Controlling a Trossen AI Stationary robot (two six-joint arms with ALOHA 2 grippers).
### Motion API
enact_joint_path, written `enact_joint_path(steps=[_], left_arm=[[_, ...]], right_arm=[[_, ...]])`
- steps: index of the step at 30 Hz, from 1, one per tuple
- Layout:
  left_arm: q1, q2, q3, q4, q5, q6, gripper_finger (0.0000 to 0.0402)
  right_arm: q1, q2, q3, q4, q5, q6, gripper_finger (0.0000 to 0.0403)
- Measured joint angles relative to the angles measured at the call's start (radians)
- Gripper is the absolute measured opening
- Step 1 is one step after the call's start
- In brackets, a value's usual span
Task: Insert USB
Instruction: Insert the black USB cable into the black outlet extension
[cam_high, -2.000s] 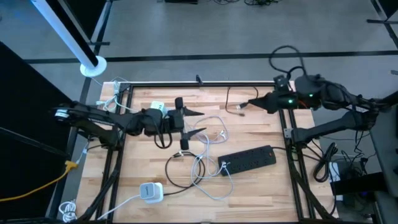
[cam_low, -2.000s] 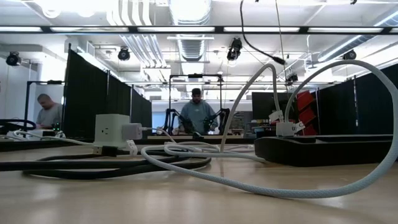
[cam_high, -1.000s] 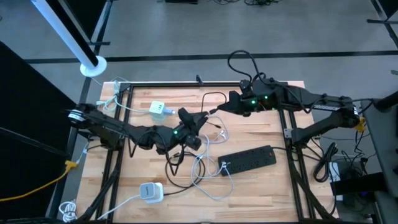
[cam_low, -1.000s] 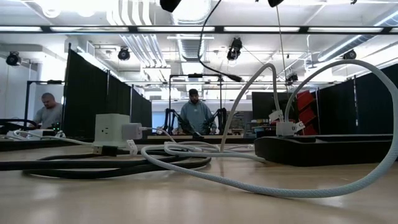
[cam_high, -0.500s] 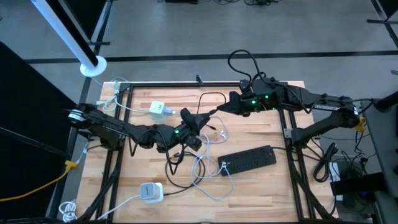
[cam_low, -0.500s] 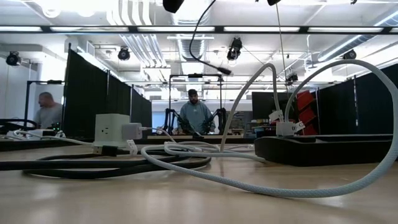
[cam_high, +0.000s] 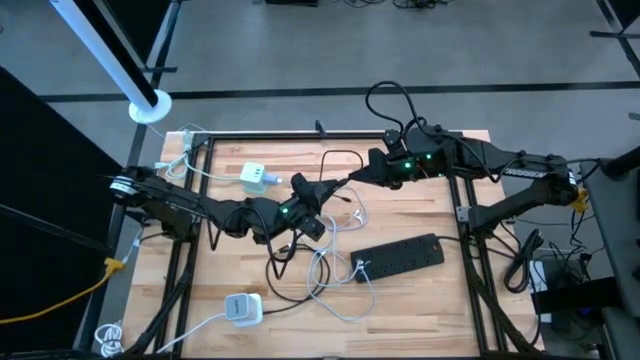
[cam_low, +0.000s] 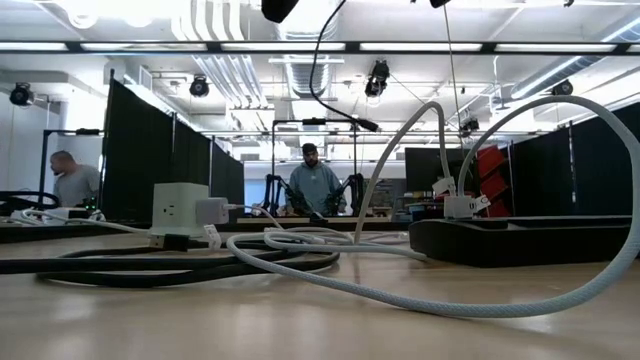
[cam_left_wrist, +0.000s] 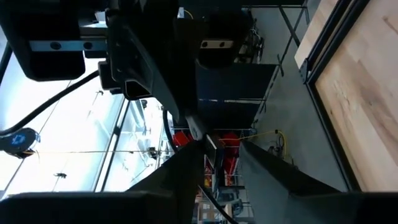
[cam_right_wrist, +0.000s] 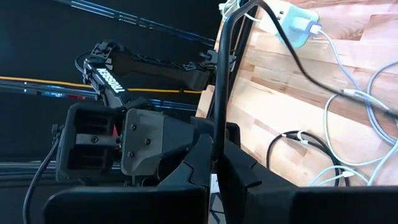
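Note:
A short black cable (cam_high: 325, 158) hangs in a loop over the table's middle. In the low view the black cable (cam_low: 315, 75) curves down to a free plug end (cam_low: 367, 126), clear of the table. My right gripper (cam_high: 352, 181) reaches in from the right and is shut on the cable. My left gripper (cam_high: 333, 187) comes from the left and meets it tip to tip. In the left wrist view my left gripper (cam_left_wrist: 221, 149) is narrowly open, with a small plug (cam_left_wrist: 210, 145) at its fingertips. My right gripper (cam_right_wrist: 217, 163) pinches the black cable between its two fingers, near one end (cam_right_wrist: 217, 146). The cable (cam_right_wrist: 217, 93) runs across the fingers and away from them, lifted clear of the table and hanging slack in a loop. Whether my left gripper touches the plug I cannot tell.
A white charger cube (cam_high: 255, 176) sits far left of the grippers, a black power strip (cam_high: 398, 255) near right. Tangled white cables (cam_high: 335, 265) and a black cord lie between them, and a white adapter (cam_high: 241, 308) is by the near edge. People stand beyond the table.
Both grippers have come together, tip to tip above the table's middle. The hanging black cable sways a little, its free plug end rising and then dropping back.

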Motion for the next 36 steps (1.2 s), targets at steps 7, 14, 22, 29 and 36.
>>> enact_joint_path(steps=[7, 14, 22, 29, 36], left_arm=[[0.000, 0.001, 0.000, 0.009, -0.012, -0.010, 0.0009], [0.000, 0.000, 0.000, 0.017, -0.015, -0.010, 0.0006], [-0.001, 0.000, 0.000, 0.049, -0.033, -0.020, 0.0005], [-0.012, -0.010, 0.000, 0.064, -0.089, -0.353, 0.0004], [-0.020, -0.022, -0.001, 0.085, -0.088, -0.643, 0.0003]], right_arm=[[0.000, 0.000, 0.000, -0.008, 0.002, 0.000, 0.0000], [0.000, 0.001, 0.000, -0.007, 0.003, -0.012, 0.0000], [-0.001, 0.000, 0.000, 0.001, 0.005, -0.103, 0.0001], [-0.002, -0.041, 0.001, 0.004, 0.016, -0.269, 0.0068], [-0.002, -0.081, 0.001, 0.001, -0.018, -0.556, 0.0166]])
